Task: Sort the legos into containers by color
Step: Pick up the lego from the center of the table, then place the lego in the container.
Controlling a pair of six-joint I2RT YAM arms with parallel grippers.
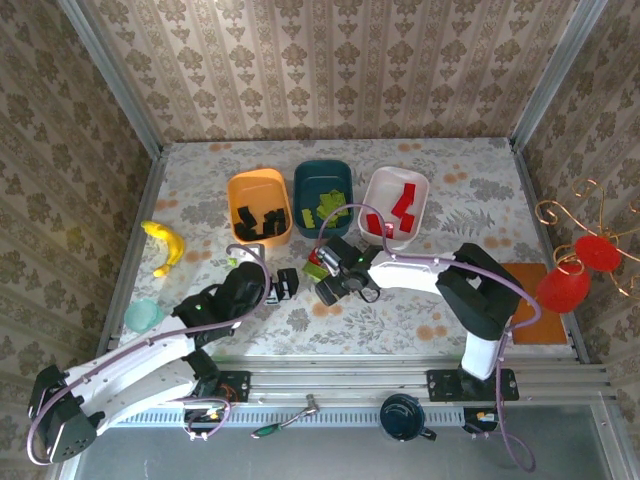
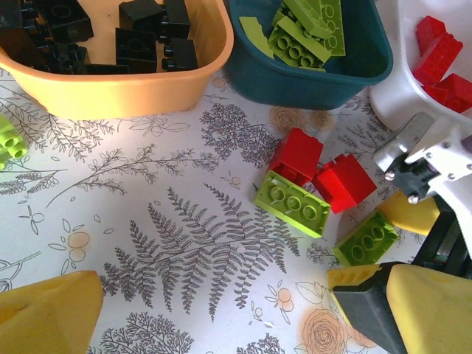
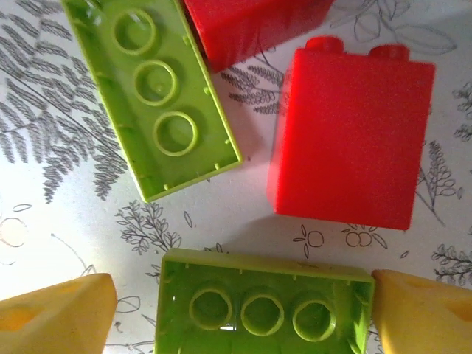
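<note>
Black legos lie in the orange container [image 1: 232, 195], lime ones in the teal container [image 1: 300, 185] and red ones in the white container [image 1: 420, 185]. In front of the teal tub, two red bricks [image 2: 299, 155] [image 2: 344, 182] and two lime bricks [image 2: 293, 204] [image 2: 364, 240] lie on the table. My right gripper [image 3: 236, 317] is open and straddles one lime brick [image 3: 262, 306], studs down; its right fingertip [image 3: 424, 310] touches the brick's end, while the left one stands a little apart. My left gripper [image 2: 236, 317] hangs wide open over bare table beside them, holding nothing. Another lime brick [image 2: 7, 140] lies further left.
A yellow banana [image 1: 165, 245] and a pale-green cup [image 1: 143, 315] lie at the left edge. An orange mat [image 1: 525, 300] and a wire stand with red discs [image 1: 565, 285] are at the right. The two grippers are close together mid-table.
</note>
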